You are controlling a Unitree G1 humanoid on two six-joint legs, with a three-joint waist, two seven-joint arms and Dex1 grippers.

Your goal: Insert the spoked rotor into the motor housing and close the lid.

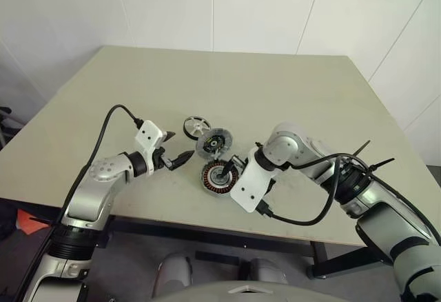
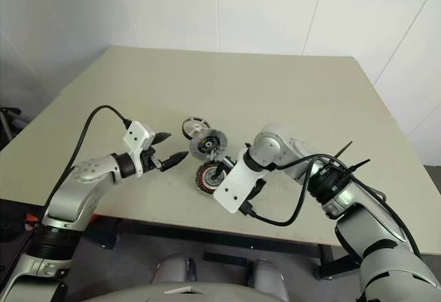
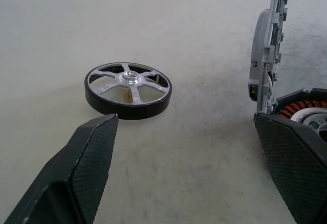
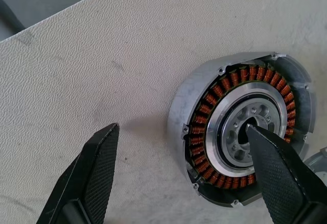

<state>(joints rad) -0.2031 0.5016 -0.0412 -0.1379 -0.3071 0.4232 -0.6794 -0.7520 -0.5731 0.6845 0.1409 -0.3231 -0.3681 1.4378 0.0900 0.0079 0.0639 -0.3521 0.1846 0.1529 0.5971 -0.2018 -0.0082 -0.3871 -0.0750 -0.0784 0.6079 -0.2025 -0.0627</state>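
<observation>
The spoked rotor [image 3: 127,88], a dark-rimmed wheel with silver spokes, lies flat on the table just beyond my left gripper [image 3: 186,119]. That gripper is open and holds nothing. The motor housing [image 4: 245,132] sits near the table's front edge [image 1: 219,176], its copper windings ringing a silver hub. The ribbed grey lid [image 1: 213,143] stands tilted up at the housing's far edge, between housing and rotor [image 1: 196,125]. My right gripper [image 4: 181,129] points down, open and empty. One of its fingers [image 4: 276,168] hangs over the hub and the other is over bare table beside the housing.
The beige table [image 1: 275,95] stretches wide behind and to both sides of the parts. White walls rise close behind it. Black cables loop from both wrists near the front edge.
</observation>
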